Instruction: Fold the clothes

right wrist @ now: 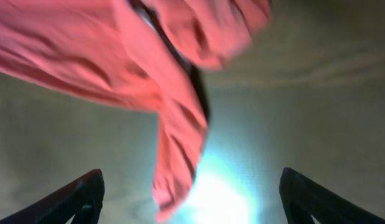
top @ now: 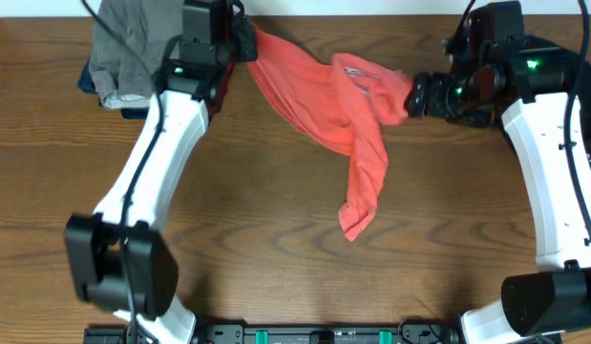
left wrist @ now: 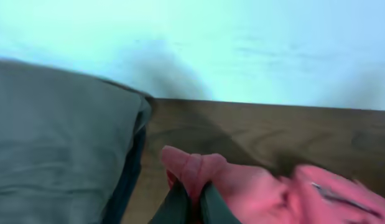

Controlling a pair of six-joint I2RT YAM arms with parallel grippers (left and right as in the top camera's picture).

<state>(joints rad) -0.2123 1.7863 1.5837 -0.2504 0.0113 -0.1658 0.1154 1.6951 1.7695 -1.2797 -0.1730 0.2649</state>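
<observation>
Left gripper (left wrist: 191, 202) clamps T-shirt (top: 324, 100), strung along tabletop's (top: 266, 272) far edge toward right gripper (right wrist: 192, 180), wide open, empty.

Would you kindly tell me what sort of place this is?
Likely a robotics lab bench: left arm and right arm at a wood-grain table with a coral T-shirt, plain pale wall behind.

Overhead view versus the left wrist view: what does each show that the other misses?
Only overhead: the right gripper beside the coral-red T-shirt, and the shirt's drooping tail. Only left wrist: the pale wall. Both: the shirt, the grey garment pile, the brown wooden table.
</observation>
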